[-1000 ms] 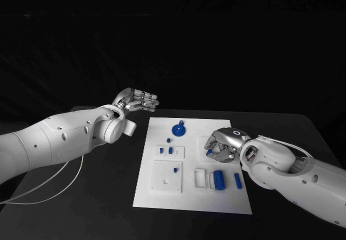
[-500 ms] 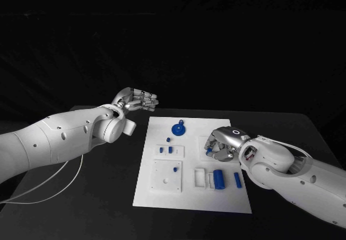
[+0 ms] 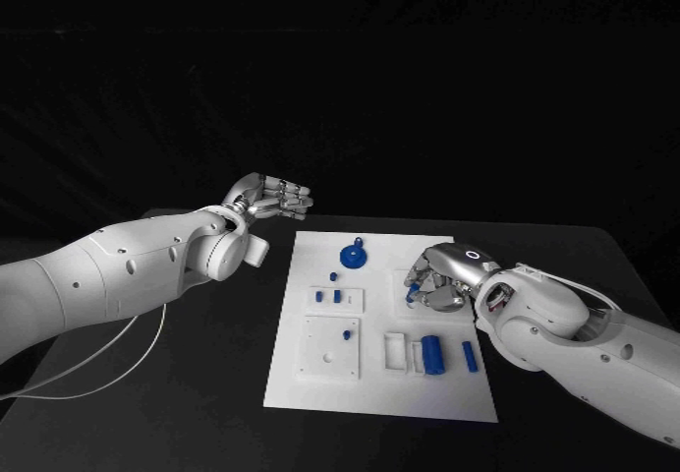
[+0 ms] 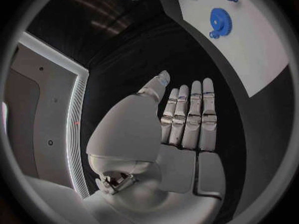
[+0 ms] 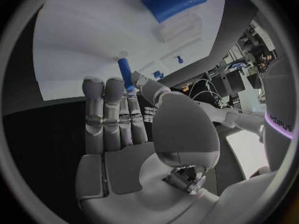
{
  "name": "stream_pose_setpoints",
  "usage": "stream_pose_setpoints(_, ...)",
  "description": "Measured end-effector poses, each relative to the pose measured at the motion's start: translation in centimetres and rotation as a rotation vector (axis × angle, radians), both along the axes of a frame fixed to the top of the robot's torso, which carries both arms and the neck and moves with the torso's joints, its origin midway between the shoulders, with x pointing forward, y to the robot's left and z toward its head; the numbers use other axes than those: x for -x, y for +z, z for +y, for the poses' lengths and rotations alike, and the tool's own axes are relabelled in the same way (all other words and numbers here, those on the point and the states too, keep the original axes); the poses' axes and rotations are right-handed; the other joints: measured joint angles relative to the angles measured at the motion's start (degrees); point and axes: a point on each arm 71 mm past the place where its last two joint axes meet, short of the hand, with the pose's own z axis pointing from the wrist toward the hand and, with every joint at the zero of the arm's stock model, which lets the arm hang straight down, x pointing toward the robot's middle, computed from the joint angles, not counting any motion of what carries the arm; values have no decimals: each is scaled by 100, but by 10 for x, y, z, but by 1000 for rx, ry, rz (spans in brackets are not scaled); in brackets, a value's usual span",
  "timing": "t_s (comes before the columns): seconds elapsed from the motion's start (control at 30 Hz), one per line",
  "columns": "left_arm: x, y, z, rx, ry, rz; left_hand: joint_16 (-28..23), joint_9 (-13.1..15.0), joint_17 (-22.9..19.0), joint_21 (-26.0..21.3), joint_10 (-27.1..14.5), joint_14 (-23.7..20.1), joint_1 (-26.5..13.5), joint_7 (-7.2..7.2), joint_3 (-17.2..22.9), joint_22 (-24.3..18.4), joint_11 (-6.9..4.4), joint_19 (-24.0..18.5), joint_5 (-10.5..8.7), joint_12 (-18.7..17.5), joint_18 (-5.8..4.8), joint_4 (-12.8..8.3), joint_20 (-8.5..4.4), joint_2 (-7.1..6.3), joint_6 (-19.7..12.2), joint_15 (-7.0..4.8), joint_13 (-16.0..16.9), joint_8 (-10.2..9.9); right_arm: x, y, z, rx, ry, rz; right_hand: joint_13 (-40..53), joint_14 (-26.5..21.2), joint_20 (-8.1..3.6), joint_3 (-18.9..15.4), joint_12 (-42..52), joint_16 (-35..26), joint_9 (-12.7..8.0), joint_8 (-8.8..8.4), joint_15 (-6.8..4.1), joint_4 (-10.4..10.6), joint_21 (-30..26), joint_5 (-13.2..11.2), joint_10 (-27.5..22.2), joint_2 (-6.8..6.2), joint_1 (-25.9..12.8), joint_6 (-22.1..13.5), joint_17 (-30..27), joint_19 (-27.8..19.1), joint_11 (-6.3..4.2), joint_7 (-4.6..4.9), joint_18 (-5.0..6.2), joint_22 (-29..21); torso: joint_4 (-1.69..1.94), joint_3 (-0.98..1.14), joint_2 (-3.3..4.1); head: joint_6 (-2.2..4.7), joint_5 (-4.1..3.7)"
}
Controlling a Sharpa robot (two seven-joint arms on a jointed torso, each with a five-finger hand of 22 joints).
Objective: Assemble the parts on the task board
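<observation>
Over the white board's (image 3: 380, 393) right side, the right hand (image 3: 439, 280) pinches a small blue peg (image 5: 125, 72) between thumb and fingers. Left hand (image 3: 269, 200) hovers off the board, holding nothing, fingers apart. Probably best to keep the peg upright and line it up before pushing it in.

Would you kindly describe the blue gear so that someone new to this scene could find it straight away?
Start at the white task board in the middle of the black table and look to its far end, away from the robot. The blue gear lies there on bare white. It is the one round, toothed blue part; the other blue parts nearer the robot are small pegs and cylinders.
</observation>
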Motion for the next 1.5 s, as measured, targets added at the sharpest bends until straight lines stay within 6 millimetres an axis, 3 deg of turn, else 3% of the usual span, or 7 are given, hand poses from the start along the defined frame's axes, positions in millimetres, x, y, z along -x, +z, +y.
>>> stream_pose_setpoints(0.4,-1,0,0,-1,2,-1,0,0,0,0,0,0,0,0,0,0,0,0,0,0,0,0,0,0,0,0,0,0,5,29,12,-120,32,19,1,22,1,-1,-10,-42,6,-1,0,0,121,-18,1,-1,1,-1,33,0,1,0,-10,0,0,-3,2,-2,52)
stream_pose_setpoints(0.63,-2,0,-3,0,-2,-1,0,0,0,0,0,0,0,0,0,0,0,0,0,0,0,0,0,0,0,0,0,0,17,35,40,-185,105,42,1,26,2,-40,-7,-64,26,-12,-15,-39,121,-22,49,-2,2,-2,50,1,-9,1,-4,0,-1,-6,-4,-6,143)
stream_pose_setpoints(1.1,-3,-2,-11,2,-11,-3,0,0,0,0,61,31,0,-11,65,-6,-3,-44,0,0,0,-1,0,0,72,-31,0,0,54,5,99,-183,286,103,-1,24,3,-61,-7,-90,29,-10,-16,-90,121,-27,50,31,-30,-7,64,0,-9,5,18,0,5,-3,2,-1,315)
stream_pose_setpoints(1.5,-3,-1,-14,5,-19,-8,0,0,-19,45,113,220,0,-11,173,38,-51,-32,0,0,1,20,-53,0,72,-83,0,0,68,-14,118,-114,346,76,-2,25,4,-34,-9,-86,28,-1,-14,-130,188,-3,51,32,-31,-12,81,0,-9,10,22,0,3,-3,4,-49,386)
